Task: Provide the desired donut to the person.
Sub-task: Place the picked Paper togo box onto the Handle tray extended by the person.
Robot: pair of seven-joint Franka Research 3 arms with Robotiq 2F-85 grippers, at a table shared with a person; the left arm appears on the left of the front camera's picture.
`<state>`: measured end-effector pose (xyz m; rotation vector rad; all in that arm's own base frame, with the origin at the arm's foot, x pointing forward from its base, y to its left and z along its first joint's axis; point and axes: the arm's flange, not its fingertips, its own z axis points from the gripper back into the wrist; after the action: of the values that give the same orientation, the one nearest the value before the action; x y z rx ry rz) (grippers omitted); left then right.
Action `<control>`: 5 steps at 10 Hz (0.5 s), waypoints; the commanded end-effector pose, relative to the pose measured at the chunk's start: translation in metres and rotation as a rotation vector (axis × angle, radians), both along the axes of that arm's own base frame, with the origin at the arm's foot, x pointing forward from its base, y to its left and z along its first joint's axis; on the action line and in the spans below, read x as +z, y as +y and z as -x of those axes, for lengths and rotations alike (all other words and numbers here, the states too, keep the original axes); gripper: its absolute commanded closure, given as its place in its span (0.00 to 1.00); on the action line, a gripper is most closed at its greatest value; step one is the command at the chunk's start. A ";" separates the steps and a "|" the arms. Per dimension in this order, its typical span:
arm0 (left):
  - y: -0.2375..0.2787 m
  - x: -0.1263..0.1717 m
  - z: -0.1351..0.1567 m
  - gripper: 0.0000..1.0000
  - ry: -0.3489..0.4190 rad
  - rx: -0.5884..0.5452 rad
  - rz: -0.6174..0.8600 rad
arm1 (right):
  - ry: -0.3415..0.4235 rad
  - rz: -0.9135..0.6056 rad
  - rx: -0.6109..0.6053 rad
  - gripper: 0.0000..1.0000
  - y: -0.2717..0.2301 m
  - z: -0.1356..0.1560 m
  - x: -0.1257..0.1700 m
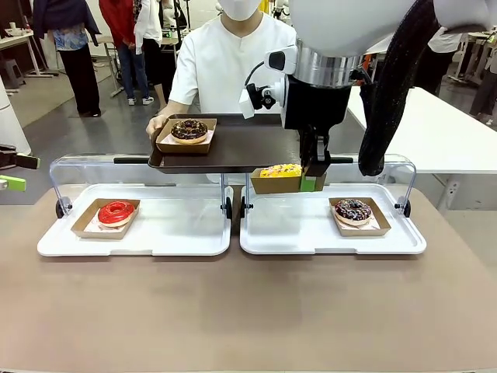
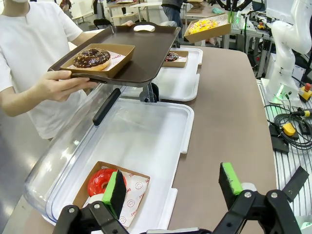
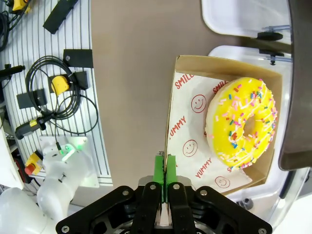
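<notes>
right gripper (image 3: 165, 170) pinches the thin cardboard rim of the box (image 3: 222, 122) with the glossy yellow sprinkled donut (image 3: 241, 124), lifted beside the person's (image 1: 229, 58) smooth dark tray (image 1: 241, 148). left gripper (image 2: 173, 187) jaws gape wide above the bench (image 2: 229, 107).

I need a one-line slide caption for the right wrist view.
Right gripper pinches the wall of a cardboard tray holding a yellow sprinkled donut.

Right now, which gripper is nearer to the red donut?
The left gripper: it hangs open beside the red donut's tray. The right gripper is over the other tray, shut on the yellow donut's box.
</notes>
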<state>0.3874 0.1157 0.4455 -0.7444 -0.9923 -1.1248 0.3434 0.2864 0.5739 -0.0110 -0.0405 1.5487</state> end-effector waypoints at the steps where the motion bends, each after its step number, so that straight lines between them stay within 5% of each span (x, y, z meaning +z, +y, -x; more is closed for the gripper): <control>1: 0.001 0.001 0.001 0.00 -0.010 -0.001 0.013 | -0.014 -0.002 -0.005 1.00 -0.003 0.002 -0.004; 5: 0.001 0.001 0.001 0.00 -0.010 -0.001 0.013 | -0.045 -0.015 0.015 0.98 0.008 0.000 0.017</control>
<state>0.3874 0.1157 0.4454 -0.7444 -0.9923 -1.1248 0.3434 0.2884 0.5793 -0.0140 -0.0536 1.5522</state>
